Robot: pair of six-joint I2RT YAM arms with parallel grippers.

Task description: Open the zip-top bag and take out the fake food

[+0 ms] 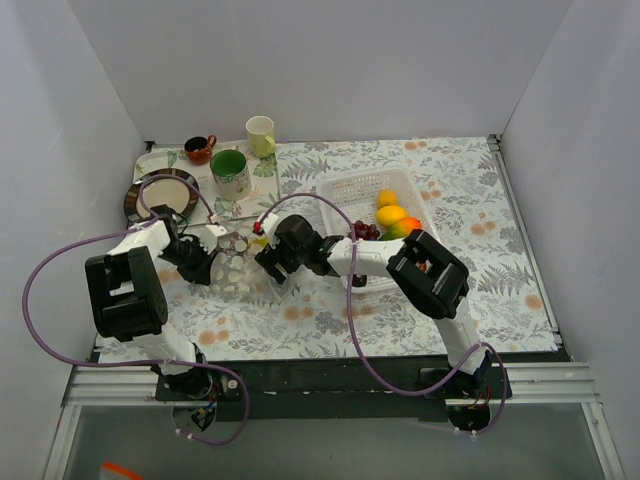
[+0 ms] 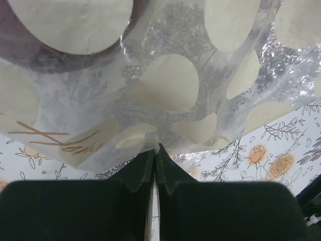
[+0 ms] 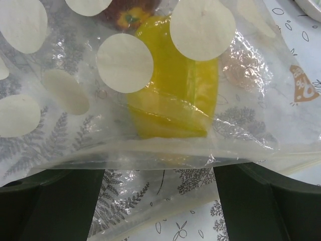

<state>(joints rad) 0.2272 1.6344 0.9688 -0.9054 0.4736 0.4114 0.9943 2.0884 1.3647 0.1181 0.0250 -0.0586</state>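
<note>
– Down at the left gripper point(image 2: 154, 150), the fingers are clenched on an edge of the clear, floppy polka-dot plastic bag point(image 2: 165, 90). Over on the other side, the right gripper point(image 3: 158, 175) is spread wide. The bag's edge lies between its fingers, nothing pinched.
– Is the bag open yet?
– Can't tell. A yellow plastic toy piece point(image 3: 173, 100) and a red toy fruit point(image 3: 125, 15) sit inside it, mid-worktop point(image 1: 470, 200), between the arms.
– And the white perforated plastic basket point(image 1: 340, 190)?
– Just beside, holding yellow and orange toy fruits point(image 1: 390, 213) and a purple toy grape bunch point(image 1: 365, 231). I'd judge the emptying only partly done.
</note>
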